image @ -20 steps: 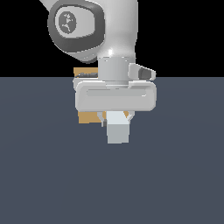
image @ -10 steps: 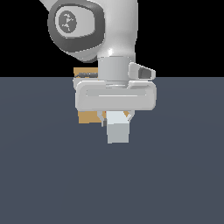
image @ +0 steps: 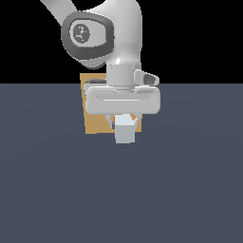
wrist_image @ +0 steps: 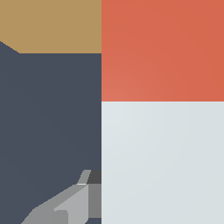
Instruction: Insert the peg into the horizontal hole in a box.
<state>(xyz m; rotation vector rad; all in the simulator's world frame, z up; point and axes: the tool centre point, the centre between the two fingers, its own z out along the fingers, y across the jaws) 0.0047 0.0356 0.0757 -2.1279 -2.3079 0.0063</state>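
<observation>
Closed around the pale grey length of the peg (image: 125, 131), the gripper (image: 125, 122) holds this seemingly rigid, light, smooth bar just before the tan box (image: 93, 122), red-orange end leading.

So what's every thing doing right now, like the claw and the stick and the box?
claw: shut on the peg, holding it up off the floor.
peg: held in the claw, red-orange end toward the box, not in it yet in the wrist view.
box: sitting on the floor behind the claw, partly hidden.
hole: hidden, cannot tell.
floor: dark grey, flat.
</observation>
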